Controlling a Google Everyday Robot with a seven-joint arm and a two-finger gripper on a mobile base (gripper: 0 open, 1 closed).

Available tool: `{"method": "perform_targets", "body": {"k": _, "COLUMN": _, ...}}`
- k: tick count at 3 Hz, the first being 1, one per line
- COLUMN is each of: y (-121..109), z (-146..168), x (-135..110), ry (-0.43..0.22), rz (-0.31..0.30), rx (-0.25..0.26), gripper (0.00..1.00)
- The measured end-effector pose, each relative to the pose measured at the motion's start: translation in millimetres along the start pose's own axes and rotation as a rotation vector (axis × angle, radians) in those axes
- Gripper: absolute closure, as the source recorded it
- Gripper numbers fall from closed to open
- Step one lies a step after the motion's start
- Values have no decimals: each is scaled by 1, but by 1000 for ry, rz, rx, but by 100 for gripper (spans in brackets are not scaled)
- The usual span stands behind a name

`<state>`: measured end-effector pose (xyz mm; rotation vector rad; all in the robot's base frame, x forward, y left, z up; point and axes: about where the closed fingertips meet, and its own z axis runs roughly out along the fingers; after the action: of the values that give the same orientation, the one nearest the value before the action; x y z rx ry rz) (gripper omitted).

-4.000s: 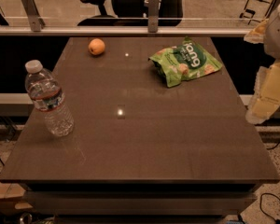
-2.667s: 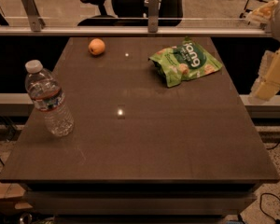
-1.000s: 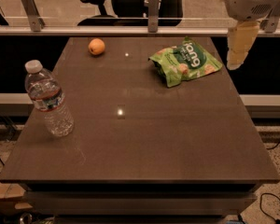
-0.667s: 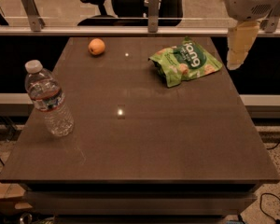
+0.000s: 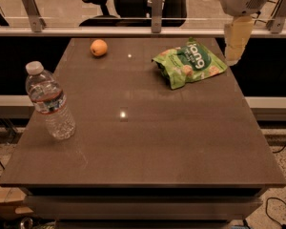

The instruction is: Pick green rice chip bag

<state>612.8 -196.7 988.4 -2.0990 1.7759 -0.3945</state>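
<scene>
Green rice chip bag (image 5: 190,63): lies flat on the far right of the tabletop (image 5: 157,147), logo up, close to the right edge.

Handling (judged): light, soft, crinkly foil, air-puffed. The chips inside break easily and the skin is slippery. Best hold is a gentle pinch on a puffed edge or the crimped seam, not the flat middle.

My tool (image 5: 232,56): hangs just right of the bag, past the tabletop's edge, not touching it. Spread or pressed together: spread wide.

Orange fruit (image 5: 98,47) far left. Water bottle (image 5: 50,101) upright, near left. Both well apart from the bag.
</scene>
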Motion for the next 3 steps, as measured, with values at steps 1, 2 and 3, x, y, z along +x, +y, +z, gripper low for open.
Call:
{"method": "perform_targets", "body": {"k": 1, "y": -6, "z": 19, "x": -8, "ry": -50, "rz": -21, "rx": -46, "gripper": 0}}
{"method": "perform_targets", "body": {"k": 2, "y": -10, "z": 40, "x": -19, "ry": -109, "rz": -41, "rx": -84, "gripper": 0}}
{"method": "perform_targets", "body": {"k": 3, "y": -10, "z": 60, "x": -33, "ry": -169, "rz": -55, "rx": -110, "gripper": 0}}
